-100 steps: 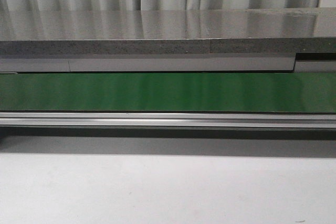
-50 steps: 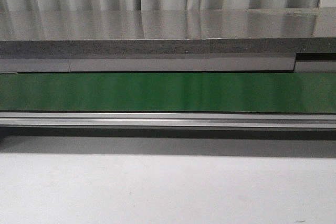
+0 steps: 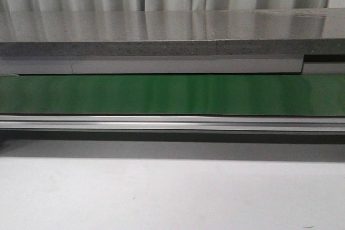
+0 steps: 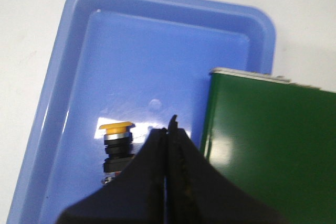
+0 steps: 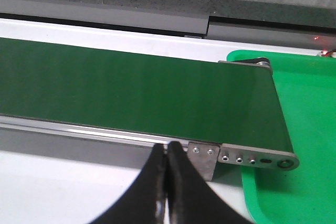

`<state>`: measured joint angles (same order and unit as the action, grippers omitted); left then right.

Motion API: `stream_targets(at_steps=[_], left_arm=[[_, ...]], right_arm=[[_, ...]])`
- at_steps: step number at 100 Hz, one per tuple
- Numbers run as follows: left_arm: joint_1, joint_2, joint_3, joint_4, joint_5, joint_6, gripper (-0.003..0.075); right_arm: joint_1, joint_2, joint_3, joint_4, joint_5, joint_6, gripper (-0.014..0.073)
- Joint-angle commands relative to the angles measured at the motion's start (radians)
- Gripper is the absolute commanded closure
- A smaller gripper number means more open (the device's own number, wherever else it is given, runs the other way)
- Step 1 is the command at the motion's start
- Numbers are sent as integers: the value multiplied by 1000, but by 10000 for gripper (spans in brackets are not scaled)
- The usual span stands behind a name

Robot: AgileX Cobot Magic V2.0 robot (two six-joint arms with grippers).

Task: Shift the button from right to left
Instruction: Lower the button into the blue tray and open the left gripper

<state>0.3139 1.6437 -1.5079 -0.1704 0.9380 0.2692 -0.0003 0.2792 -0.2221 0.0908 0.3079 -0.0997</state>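
Observation:
The button (image 4: 116, 148), with a yellow-orange head and black body, lies in the blue tray (image 4: 79, 51) in the left wrist view. My left gripper (image 4: 169, 129) is shut and empty, just beside the button, above the tray floor. My right gripper (image 5: 167, 153) is shut and empty, near the front rail of the green conveyor belt (image 5: 131, 90), close to the belt's end. No gripper and no button show in the front view.
The green belt (image 3: 172, 94) runs across the front view behind a metal rail (image 3: 172, 122). The belt's end (image 4: 268, 140) overhangs the blue tray. A green tray (image 5: 304, 129) sits under the belt's other end. White table (image 3: 172, 192) lies in front.

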Motion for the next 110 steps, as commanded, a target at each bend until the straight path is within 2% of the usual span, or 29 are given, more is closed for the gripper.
stream_targets(at_steps=[1, 12, 32, 84, 110], left_arm=[[-2, -103, -26, -94, -42, 15, 741], [-12, -166, -22, -193, -42, 72, 741], [-78, -275, 22, -194, -50, 73, 741], [-321, -584, 348, -188, -270, 73, 741], [-393, -733, 492, -187, -342, 73, 741]], right_arm=[[0, 6, -26, -5, -75, -2, 653], [0, 6, -26, -5, -75, -2, 653], [0, 6, -26, -5, -75, -2, 653], [0, 6, -26, -5, -75, -2, 653], [0, 6, -26, -5, -75, -2, 653]])
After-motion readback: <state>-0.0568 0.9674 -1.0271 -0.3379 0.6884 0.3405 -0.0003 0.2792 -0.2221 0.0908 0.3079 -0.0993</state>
